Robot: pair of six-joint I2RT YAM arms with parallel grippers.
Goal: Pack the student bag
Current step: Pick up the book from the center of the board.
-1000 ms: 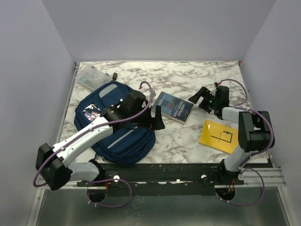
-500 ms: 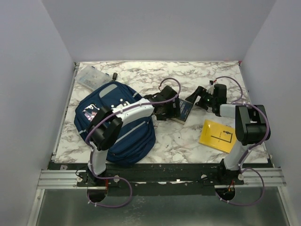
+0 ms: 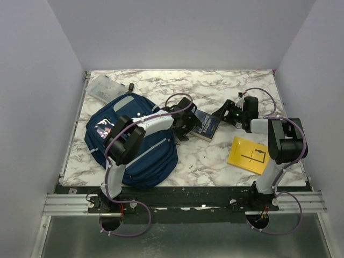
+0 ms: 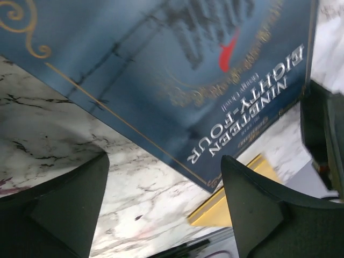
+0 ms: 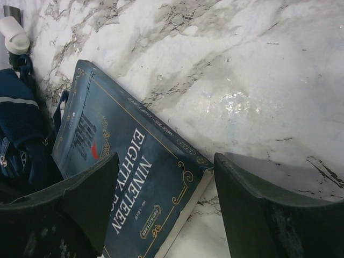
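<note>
The student bag (image 3: 134, 148), a navy backpack with grey stripes, lies flat at the left of the table; its edge also shows in the right wrist view (image 5: 21, 123). A dark blue book (image 3: 207, 124) lies flat to its right. My left gripper (image 3: 185, 122) is open at the book's left end; in its wrist view (image 4: 164, 183) the cover (image 4: 161, 70) fills the top and bare marble lies between the fingers. My right gripper (image 3: 224, 114) is open at the book's right end, its jaws (image 5: 166, 183) straddling a corner of the book (image 5: 123, 172).
A yellow booklet (image 3: 250, 155) lies at the front right, under the right arm, and shows past the book in the left wrist view (image 4: 215, 209). A clear plastic box (image 3: 105, 87) sits at the back left corner. Walls close in on three sides.
The left arm came down to the book's left end. The right gripper stayed at the book's right corner and its jaws narrowed somewhat.
</note>
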